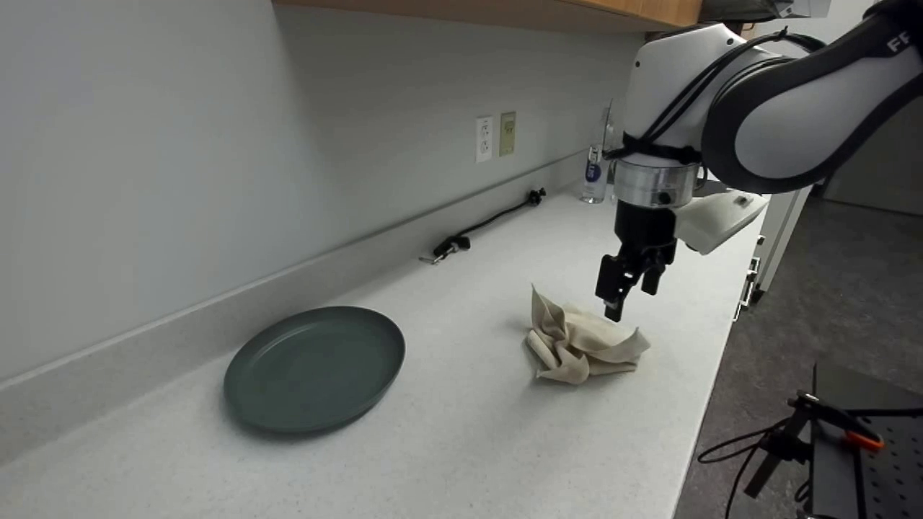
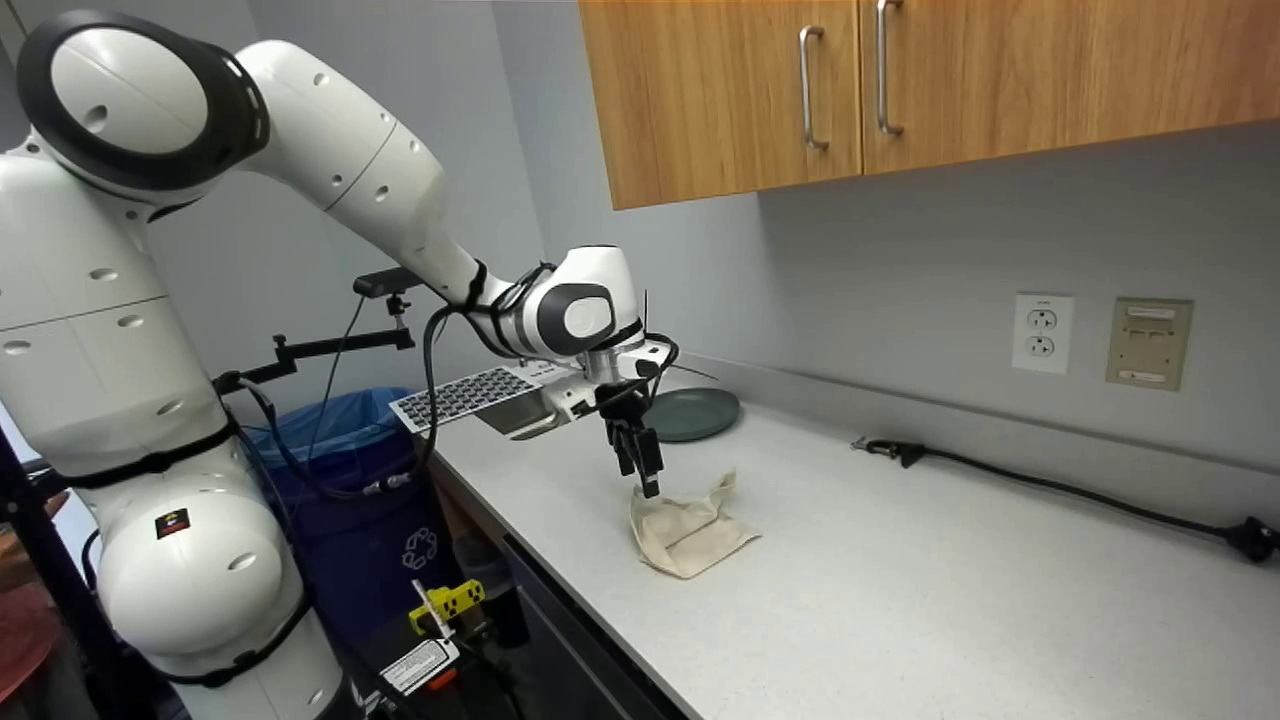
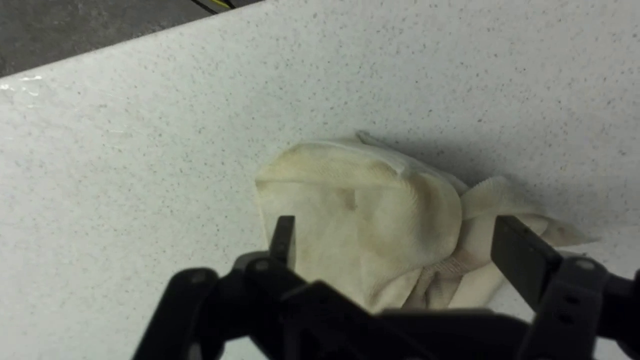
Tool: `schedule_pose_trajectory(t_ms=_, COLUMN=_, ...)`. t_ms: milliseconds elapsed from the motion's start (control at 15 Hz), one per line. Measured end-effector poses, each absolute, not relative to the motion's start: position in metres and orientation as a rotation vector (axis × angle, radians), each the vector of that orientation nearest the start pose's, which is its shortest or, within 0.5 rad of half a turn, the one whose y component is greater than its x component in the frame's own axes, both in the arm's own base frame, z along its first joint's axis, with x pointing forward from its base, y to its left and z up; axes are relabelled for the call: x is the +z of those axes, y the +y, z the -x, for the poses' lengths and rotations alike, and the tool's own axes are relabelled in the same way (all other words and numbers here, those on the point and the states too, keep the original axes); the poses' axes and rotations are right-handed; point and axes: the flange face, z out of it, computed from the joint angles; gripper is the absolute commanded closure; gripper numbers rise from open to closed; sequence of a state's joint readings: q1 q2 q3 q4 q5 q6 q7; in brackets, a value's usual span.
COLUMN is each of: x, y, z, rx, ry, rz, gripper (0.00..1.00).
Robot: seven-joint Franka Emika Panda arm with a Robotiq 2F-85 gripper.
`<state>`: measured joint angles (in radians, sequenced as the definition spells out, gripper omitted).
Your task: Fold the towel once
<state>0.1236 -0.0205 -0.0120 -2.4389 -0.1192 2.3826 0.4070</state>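
In exterior view: hand (image 1: 632,300) points down over desk (image 1: 461,454); crumpled beige towel (image 1: 595,339) below it, on desk; dark green plate (image 1: 317,367) well apart from hand; in exterior view: blue recycling bin (image 2: 370,540) lower than hand, beside desk; plate beyond hand; wrist view: hand released, fingers (image 3: 522,262) spread wide apart, towel beneath, partly between them.

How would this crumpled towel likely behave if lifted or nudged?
The towel would probably droop limply, since it bunches into soft folds. It is likely light, as its cloth looks thin along the edges. Its raised corner would probably flop over if pushed, standing as a narrow peak.
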Motion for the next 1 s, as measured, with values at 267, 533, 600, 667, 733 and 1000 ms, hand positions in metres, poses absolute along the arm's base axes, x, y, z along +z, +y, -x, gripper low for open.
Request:
schedule_pose_trajectory(t_ms=267, x=0.296, y=0.051, z=-0.474, rx=0.044, ry=0.125, rz=3.225, gripper=0.0)
schedule_pose_trajectory(t_ms=533, x=0.278, y=0.054, z=-0.474, rx=0.092, ry=-0.046, rz=3.226, gripper=0.0)
schedule_pose_trajectory(t_ms=600, x=0.274, y=0.054, z=-0.473, rx=0.106, ry=-0.075, rz=3.225, gripper=0.0)
schedule_pose_trajectory(t_ms=667, x=0.27, y=0.055, z=-0.473, rx=0.119, ry=-0.098, rz=3.224, gripper=0.0)
schedule_pose_trajectory(t_ms=733, x=0.267, y=0.055, z=-0.473, rx=0.13, ry=-0.117, rz=3.223, gripper=0.0)
schedule_pose_trajectory(t_ms=1000, x=0.258, y=0.057, z=-0.477, rx=0.154, ry=-0.188, rz=3.217, gripper=0.0)
